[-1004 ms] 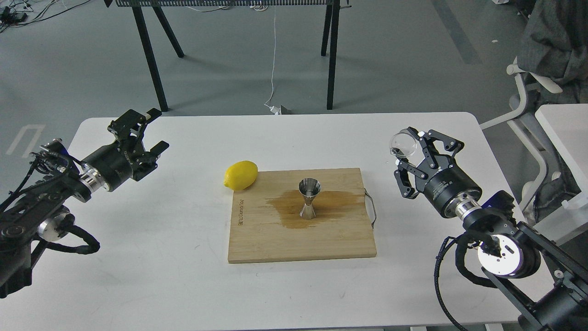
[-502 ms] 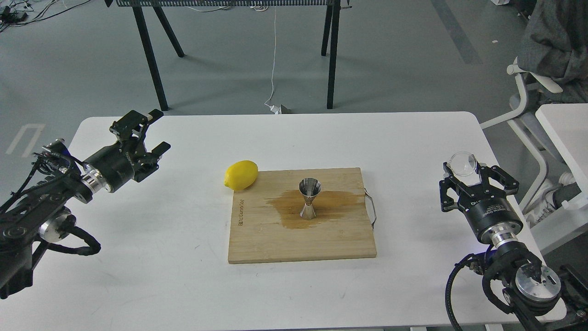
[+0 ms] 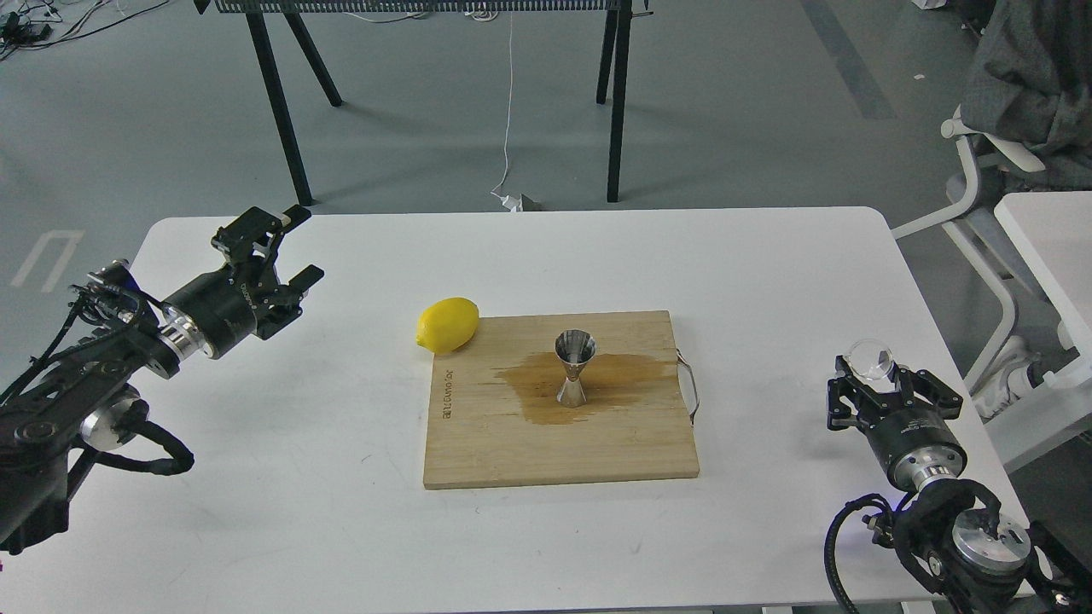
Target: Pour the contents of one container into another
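1. A robotics lab or test room: a plain white table [image 3: 256,529] stands on bare grey flooring [image 3: 128,128].
2. Loose cables [image 3: 508,102] trail across the floor beneath a black-legged bench [image 3: 281,111].
3. A white office chair [image 3: 981,196] sits at right, beside a second white table [image 3: 1045,247].

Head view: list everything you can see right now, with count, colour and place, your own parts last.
Table: one, white, fills the foreground.
Cutting board: one, light wood with a brown wet stain, table centre.
Jigger: one, shiny steel, upright on the stain.
Lemon: one, yellow, at the board's far-left corner.
Clear cup: one, see-through, in the right tool.
Black-legged stand: one, behind the table.
Chair: one, white, far right.
Left tool: black, open, empty, over the table's left.
Right tool: black, closed on the cup, near the right edge.
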Controlling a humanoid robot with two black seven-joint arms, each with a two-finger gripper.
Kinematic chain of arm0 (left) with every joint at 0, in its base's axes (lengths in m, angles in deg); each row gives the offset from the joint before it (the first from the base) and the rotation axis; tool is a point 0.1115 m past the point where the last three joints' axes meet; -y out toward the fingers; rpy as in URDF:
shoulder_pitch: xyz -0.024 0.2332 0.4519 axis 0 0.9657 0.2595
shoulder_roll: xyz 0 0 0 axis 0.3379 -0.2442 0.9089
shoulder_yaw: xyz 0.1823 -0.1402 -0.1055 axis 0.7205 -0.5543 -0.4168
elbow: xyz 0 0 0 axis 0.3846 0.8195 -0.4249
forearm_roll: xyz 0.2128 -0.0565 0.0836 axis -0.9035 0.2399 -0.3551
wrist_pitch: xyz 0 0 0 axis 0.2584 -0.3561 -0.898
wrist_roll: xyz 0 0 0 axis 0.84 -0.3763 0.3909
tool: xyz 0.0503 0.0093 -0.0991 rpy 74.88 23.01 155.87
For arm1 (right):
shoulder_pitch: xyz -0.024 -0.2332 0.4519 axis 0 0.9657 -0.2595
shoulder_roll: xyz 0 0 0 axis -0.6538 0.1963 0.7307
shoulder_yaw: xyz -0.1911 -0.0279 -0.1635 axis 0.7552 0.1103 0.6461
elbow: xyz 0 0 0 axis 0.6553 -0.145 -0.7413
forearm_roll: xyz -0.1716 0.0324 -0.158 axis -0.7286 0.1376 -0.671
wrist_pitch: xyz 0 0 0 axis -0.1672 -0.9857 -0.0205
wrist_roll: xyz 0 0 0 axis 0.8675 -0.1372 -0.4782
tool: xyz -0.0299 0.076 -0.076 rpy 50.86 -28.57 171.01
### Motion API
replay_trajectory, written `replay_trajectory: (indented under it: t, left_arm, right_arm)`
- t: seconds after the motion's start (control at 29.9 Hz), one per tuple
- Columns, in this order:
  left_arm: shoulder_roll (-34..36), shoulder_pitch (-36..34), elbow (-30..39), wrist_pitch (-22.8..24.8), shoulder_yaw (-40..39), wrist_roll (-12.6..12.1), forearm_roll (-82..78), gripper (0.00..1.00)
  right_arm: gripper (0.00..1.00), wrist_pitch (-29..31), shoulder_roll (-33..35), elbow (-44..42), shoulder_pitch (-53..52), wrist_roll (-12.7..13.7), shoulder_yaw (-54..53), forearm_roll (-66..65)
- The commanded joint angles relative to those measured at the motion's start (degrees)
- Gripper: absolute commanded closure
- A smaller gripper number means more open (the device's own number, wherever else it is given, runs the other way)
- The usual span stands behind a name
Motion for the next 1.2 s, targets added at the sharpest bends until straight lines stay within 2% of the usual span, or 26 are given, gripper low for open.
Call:
replay_trajectory:
  t: [0.0,0.33,0.54,1.17]
  left_arm:
    - [0.0,0.0,0.0,0.0,0.0,0.0,0.0,0.02]
    - [0.0,0.0,0.0,0.0,0.0,0.0,-0.1,0.02]
    - [-0.1,0.0,0.0,0.0,0.0,0.0,-0.1,0.02]
    - [-0.1,0.3,0.0,0.0,0.0,0.0,0.0,0.02]
  right_arm:
    - [0.55,-2.1,-1.5,-0.4,-0.5,0.0,-0.1,0.1]
    - [0.53,-5.3,-1.7,-2.0,-2.9,0.2,0.4,0.1]
    - [0.52,-7.0,-2.8,-2.4,-3.7,1.4,0.8,0.0]
    - [0.47,-9.1,-2.8,-2.7,-5.2,1.7,2.1,-0.3]
